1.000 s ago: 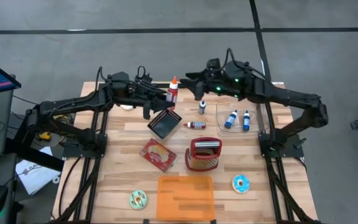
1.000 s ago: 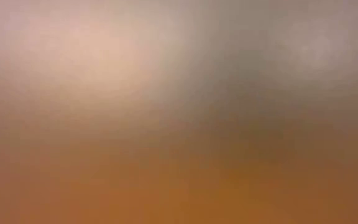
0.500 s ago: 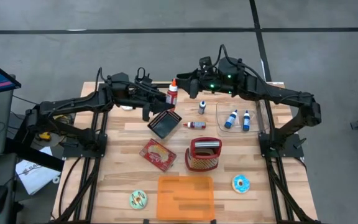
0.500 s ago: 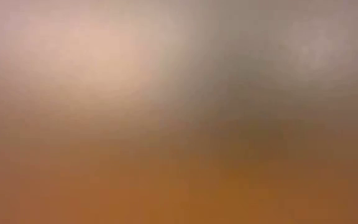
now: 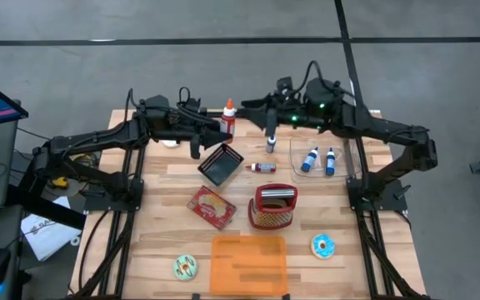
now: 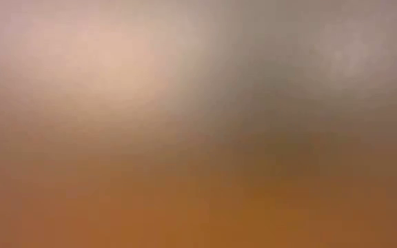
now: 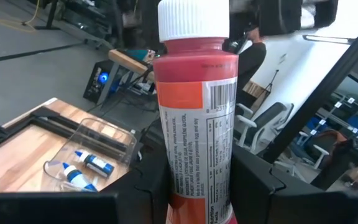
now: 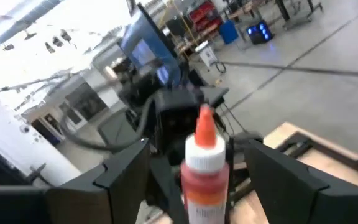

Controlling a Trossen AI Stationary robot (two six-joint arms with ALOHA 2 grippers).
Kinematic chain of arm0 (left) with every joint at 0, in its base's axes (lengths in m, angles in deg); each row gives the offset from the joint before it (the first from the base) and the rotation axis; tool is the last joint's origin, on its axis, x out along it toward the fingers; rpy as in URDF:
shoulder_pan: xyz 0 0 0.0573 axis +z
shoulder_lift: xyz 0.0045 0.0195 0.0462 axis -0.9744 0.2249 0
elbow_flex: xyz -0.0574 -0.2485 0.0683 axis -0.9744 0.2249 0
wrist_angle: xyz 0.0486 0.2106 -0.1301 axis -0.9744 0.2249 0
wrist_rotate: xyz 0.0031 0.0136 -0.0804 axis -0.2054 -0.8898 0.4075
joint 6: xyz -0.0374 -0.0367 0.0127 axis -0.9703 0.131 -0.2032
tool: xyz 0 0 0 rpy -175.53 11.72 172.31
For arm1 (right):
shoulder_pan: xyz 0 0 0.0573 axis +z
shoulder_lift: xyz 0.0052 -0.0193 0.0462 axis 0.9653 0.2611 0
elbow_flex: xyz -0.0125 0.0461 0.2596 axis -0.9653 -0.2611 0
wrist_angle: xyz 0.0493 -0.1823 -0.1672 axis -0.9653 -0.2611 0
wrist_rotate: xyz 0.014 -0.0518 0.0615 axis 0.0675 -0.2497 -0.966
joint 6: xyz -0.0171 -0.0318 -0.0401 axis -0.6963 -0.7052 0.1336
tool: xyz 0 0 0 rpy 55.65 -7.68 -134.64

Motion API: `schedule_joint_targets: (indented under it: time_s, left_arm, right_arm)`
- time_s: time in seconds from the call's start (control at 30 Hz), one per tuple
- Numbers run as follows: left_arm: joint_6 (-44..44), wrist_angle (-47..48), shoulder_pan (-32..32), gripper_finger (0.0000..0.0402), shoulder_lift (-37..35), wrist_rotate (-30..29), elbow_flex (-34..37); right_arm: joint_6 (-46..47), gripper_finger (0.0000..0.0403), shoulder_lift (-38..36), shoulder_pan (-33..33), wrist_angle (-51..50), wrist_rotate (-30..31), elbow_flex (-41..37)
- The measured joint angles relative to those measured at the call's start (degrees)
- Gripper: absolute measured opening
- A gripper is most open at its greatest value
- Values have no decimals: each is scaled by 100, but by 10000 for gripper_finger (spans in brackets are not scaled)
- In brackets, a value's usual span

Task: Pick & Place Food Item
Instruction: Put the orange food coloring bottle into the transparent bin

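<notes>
A red sauce bottle (image 5: 226,118) with a white cap and an orange tip is in the air over the table's far middle, and my left gripper (image 5: 217,127) is shut on it. In the left wrist view the bottle (image 7: 194,112) stands upright between the fingers. My right gripper (image 5: 255,111) is open just to the bottle's right and faces it. In the right wrist view its fingers (image 8: 123,177) stand wide on either side of the bottle (image 8: 204,168), apart from it. The low view is only blur. My left gripper pinches the bottle's lower body (image 7: 194,186) between its two fingers, one on each side of the label. The fingers lie level and come from the table's left. The bottle stands upright, cap up, lifted clear of the table.
Below lie a black tray (image 5: 221,164), a red packet (image 5: 213,207), a red basket (image 5: 273,207), an orange board (image 5: 250,262) and two doughnuts (image 5: 323,245). A clear box (image 5: 342,158) at the right holds two blue bottles. Small bottles (image 5: 271,143) stand and lie at the middle.
My right gripper went toward the table's left, close to the bottle, then drew back toward the right to about where it began. It stayed open. My left gripper kept its hold on the bottle and stayed nearly in place.
</notes>
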Motion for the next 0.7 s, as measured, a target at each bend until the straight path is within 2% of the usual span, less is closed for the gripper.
schedule_joint_targets:
  time_s: [0.2,0.47,0.7]
  left_arm:
    - [-1,-74,2,122,5,0,-2]
    - [-22,-158,1,122,9,-23,-2]
    - [-34,-187,0,122,9,-48,-2]
  right_arm:
    - [10,255,230,-19,522,8,8]
    - [13,255,351,13,594,-103,-3]
    - [76,255,555,22,1042,-148,9]
